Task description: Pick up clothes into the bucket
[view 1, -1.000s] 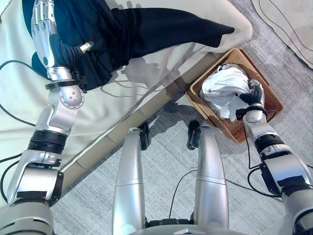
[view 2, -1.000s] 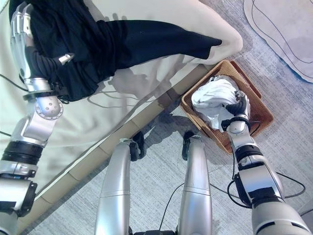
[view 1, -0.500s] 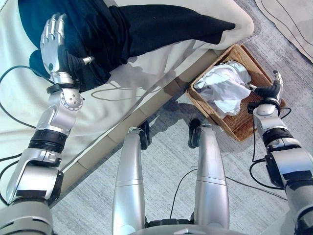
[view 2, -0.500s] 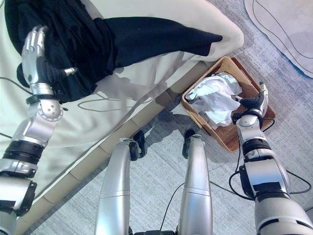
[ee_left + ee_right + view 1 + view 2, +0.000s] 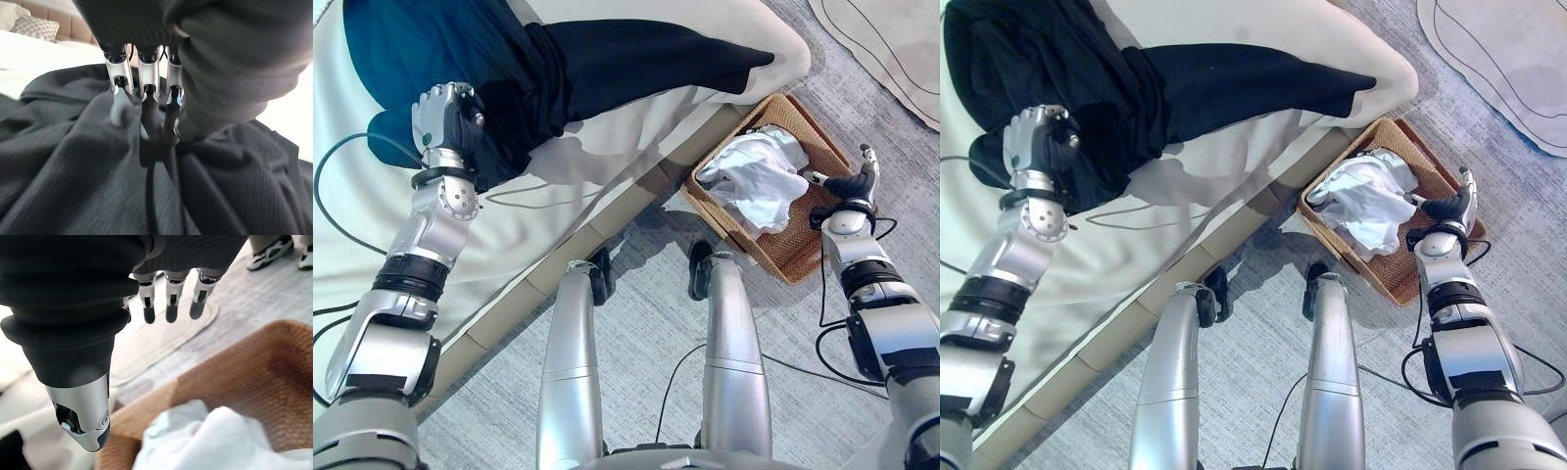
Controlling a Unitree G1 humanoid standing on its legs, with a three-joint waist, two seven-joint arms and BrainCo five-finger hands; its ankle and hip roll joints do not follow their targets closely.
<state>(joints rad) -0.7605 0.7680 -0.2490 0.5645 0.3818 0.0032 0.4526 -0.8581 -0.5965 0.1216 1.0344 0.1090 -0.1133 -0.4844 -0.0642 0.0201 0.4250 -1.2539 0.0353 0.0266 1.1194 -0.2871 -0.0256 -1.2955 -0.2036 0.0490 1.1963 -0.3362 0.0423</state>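
Left eye view: white garment (image 5: 756, 179) lies in wicker basket (image 5: 800, 257); right robot hand (image 5: 854, 183) hovers beside it, fingers spread. Left robot hand (image 5: 443, 113) curls into dark garment (image 5: 607, 59) on the bed (image 5: 597, 176); transfer remains.

The garment (image 5: 558, 69) on the cream bed (image 5: 607, 166) is black; the white cloth (image 5: 754, 181) lies in a brown woven basket (image 5: 822, 245).
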